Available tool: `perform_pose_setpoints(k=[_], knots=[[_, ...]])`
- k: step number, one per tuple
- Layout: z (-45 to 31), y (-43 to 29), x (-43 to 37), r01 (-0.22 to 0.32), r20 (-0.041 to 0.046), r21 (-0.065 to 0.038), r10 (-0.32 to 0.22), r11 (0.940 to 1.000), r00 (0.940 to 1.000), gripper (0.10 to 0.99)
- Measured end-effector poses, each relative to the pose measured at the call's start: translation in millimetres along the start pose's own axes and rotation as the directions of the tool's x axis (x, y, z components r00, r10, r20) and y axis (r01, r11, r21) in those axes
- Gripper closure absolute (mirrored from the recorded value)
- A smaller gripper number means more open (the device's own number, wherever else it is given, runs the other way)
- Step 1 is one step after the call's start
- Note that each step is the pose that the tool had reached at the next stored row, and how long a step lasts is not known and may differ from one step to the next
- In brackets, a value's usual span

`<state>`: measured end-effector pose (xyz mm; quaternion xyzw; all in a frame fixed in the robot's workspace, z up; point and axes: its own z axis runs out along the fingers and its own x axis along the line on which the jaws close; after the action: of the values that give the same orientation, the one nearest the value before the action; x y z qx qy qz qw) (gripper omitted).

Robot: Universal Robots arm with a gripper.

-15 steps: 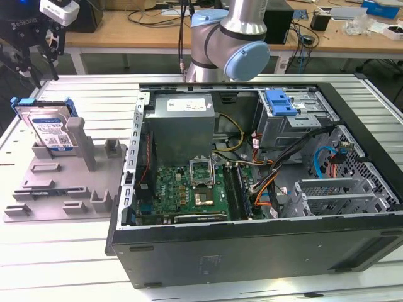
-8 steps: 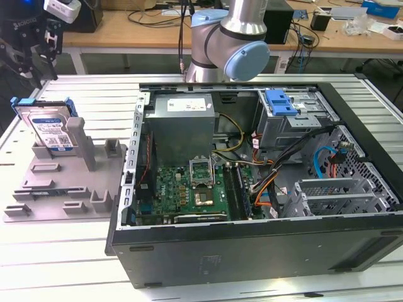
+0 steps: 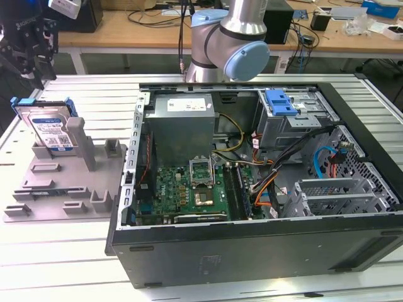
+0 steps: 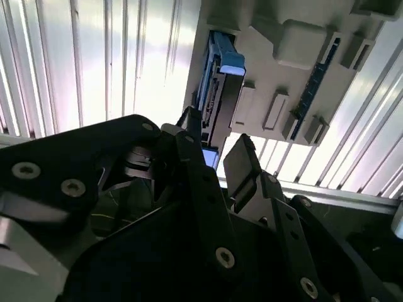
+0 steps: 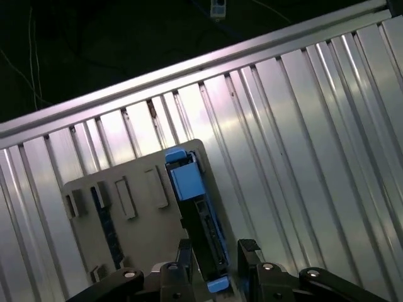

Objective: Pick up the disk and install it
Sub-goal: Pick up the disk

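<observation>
The flat silver metal disk [image 3: 51,131] has a white-and-blue label and a bright blue plastic frame. The blocky plastic holder [image 3: 63,189] is pale grey. The ribbed metal table [image 3: 82,94] is shiny silver with long stripes. The metal gripper [image 4: 214,148] is black all over. The big computer case [image 3: 252,251] is black, with a green board [image 3: 189,185] inside.

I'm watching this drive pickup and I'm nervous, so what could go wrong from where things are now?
The open hand hangs over the disk, which looks off-centre between its fingers; one fingertip might strike the blue carrier instead of straddling it. The disk stands upright in the grey holder beside a post, so a tilted lift could bind or drag the holder.
</observation>
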<state>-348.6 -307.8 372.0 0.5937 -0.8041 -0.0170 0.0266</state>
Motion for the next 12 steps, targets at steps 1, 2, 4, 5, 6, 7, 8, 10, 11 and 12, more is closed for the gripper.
perform_pose_setpoints(k=[1, 2, 4, 5, 6, 7, 8, 10, 11, 12], knots=[[0.0, 0.0, 0.0, 0.022, -0.0014, 0.0, -0.022, 0.9998, 0.9998, 0.663], [0.0, 0.0, 0.0, 0.053, -0.0032, 0.001, -0.053, 0.9986, 0.9986, 0.663], [0.0, 0.0, 0.0, 0.096, -0.0058, 0.002, -0.096, 0.9954, 0.9954, 0.663], [0.0, 0.0, 0.0, 0.115, -0.0069, 0.002, -0.115, 0.9934, 0.9933, 0.663], [0.0, 0.0, 0.0, 0.133, -0.0081, 0.002, -0.133, 0.9911, 0.9911, 0.663], [0.0, 0.0, 0.0, 0.151, -0.0091, 0.003, -0.151, 0.9885, 0.9885, 0.663], [0.0, 0.0, 0.0, 0.168, -0.0102, 0.003, -0.168, 0.9858, 0.9858, 0.663], [0.0, 0.0, 0.0, 0.177, -0.0108, 0.003, -0.177, 0.9843, 0.9842, 0.663], [0.0, 0.0, 0.0, 0.177, -0.0108, 0.003, -0.177, 0.9842, 0.9842, 0.663], [0.0, 0.0, 0.0, 0.177, -0.0108, 0.003, -0.177, 0.9843, 0.9842, 0.663]])
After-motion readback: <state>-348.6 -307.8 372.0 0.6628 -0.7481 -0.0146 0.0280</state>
